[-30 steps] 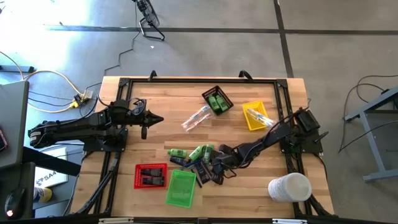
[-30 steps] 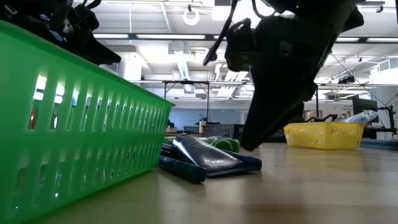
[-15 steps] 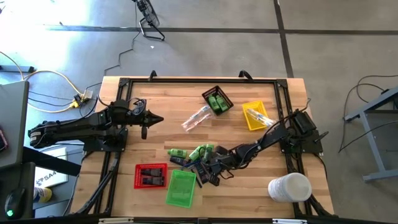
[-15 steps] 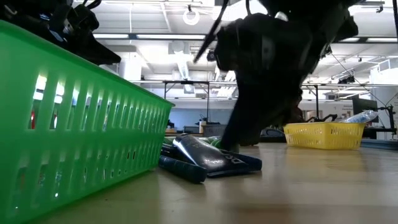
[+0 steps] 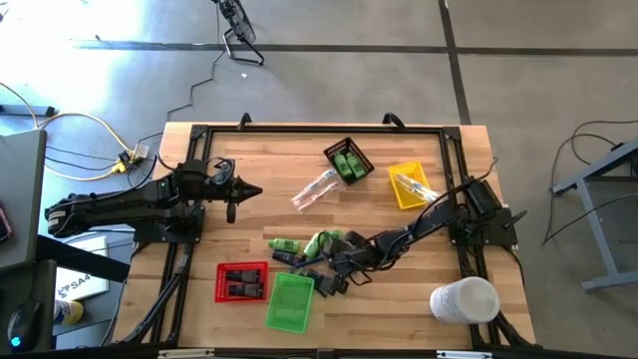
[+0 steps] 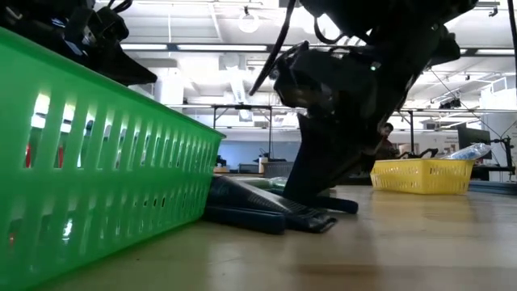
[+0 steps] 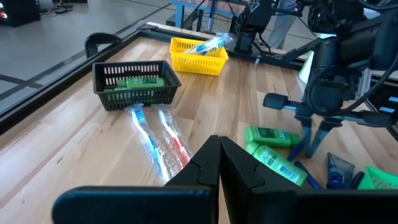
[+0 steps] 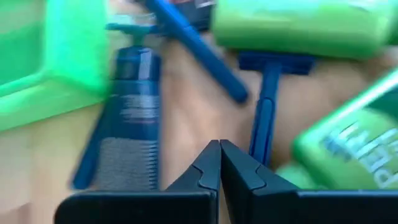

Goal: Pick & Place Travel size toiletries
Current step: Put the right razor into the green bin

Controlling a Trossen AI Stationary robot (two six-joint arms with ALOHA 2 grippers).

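The toiletries lie in a pile at the table's front middle: green bottles (image 5: 321, 242), dark blue flat packets (image 6: 242, 202) and thin blue razors (image 8: 267, 106). Two clear-wrapped toothbrushes (image 5: 314, 187) lie apart on the wood. My right gripper (image 5: 337, 265) is shut and reaches from the right, slanting down into the pile, its tips (image 8: 219, 144) between a dark packet (image 8: 127, 124) and a razor. My left gripper (image 5: 257, 191) is shut and empty above the table's left part. My right gripper comes at the pile from the right, slanting down, with shut fingers. In the low view its lower end (image 6: 303, 198) meets the dark packets (image 6: 311, 217) lying on the table. The exact spot of touch is hidden by the gripper's own body.
A green tray (image 5: 290, 301) and a red tray (image 5: 241, 282) stand at the front, just left of the pile. A black tray (image 5: 348, 162) with green bottles and a yellow tray (image 5: 409, 185) stand farther back. A big white cylinder (image 5: 464, 301) is at the front right.
My right gripper has gone toward the table's left edge and down into the pile. The dark packets have slid left toward the green tray, and the one that stood tilted up now lies flatter.
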